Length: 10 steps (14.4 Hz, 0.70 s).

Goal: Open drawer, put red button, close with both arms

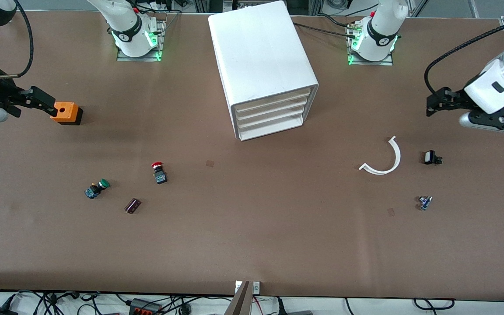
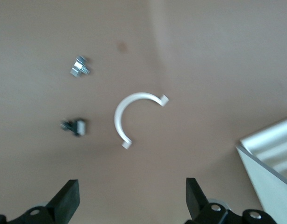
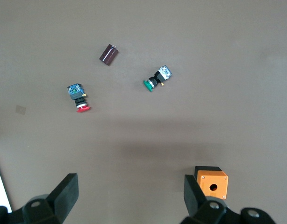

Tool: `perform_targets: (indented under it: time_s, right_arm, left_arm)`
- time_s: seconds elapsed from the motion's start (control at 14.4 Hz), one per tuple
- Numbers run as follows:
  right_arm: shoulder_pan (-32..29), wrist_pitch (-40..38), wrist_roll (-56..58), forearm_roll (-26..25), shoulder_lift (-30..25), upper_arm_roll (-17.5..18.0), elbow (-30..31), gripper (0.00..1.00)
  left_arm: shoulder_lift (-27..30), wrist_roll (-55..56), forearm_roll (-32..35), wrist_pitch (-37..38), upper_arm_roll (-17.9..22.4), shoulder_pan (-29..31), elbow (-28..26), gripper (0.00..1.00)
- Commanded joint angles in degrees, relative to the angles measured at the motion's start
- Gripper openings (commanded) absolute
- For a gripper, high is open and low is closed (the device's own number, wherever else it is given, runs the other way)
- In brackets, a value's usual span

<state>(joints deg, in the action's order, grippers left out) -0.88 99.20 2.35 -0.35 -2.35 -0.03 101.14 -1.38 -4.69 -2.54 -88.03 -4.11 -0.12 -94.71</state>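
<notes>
The red button (image 1: 158, 172) lies on its side on the brown table, toward the right arm's end and nearer the front camera than the white drawer cabinet (image 1: 263, 65). It also shows in the right wrist view (image 3: 80, 99). The cabinet's stacked drawers (image 1: 274, 113) all look shut. My right gripper (image 1: 44, 104) is open and empty above the table, right beside the orange box (image 1: 66, 113); its open fingers frame bare table (image 3: 129, 193). My left gripper (image 1: 432, 103) is open and empty above the left arm's end of the table (image 2: 132, 196).
A green-capped switch (image 1: 97, 188) and a dark brown cylinder (image 1: 132, 205) lie near the red button. A white curved strip (image 1: 383, 159), a small black part (image 1: 431, 157) and a small blue-silver part (image 1: 425, 202) lie toward the left arm's end.
</notes>
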Motion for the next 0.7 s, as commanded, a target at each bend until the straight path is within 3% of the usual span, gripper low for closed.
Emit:
perform_targets:
  time_s: [0.0,0.14,0.28,0.42,0.63]
  right_arm:
    - [-0.53,0.20,-0.68,0.18,2.33,0.46,-0.85,1.00]
    - [-0.18,-0.15,-0.07,0.27,5.15,0.55,-2.52,1.00]
    - [1.39,0.72,-0.68,0.53,9.09,0.55,-2.79,1.00]
    - [3.76,2.31,-0.68,0.62,15.41,0.55,-6.11,1.00]
    - [5.97,5.63,-0.77,0.88,22.02,0.55,-7.62,1.00]
  left_arm:
    - [-2.39,-0.41,-4.13,8.20,-0.37,-2.60,1.28,1.00]
    - [-4.92,-0.50,-6.49,11.82,-0.46,-5.14,1.10,1.00]
    - [-7.92,-0.50,-13.25,13.68,-0.54,-6.82,0.23,1.00]
    - [-12.13,-2.33,-19.40,10.71,-0.81,-7.09,0.14,1.00]
    - [-16.53,-13.91,-30.65,1.06,-0.72,-6.83,-2.49,1.00]
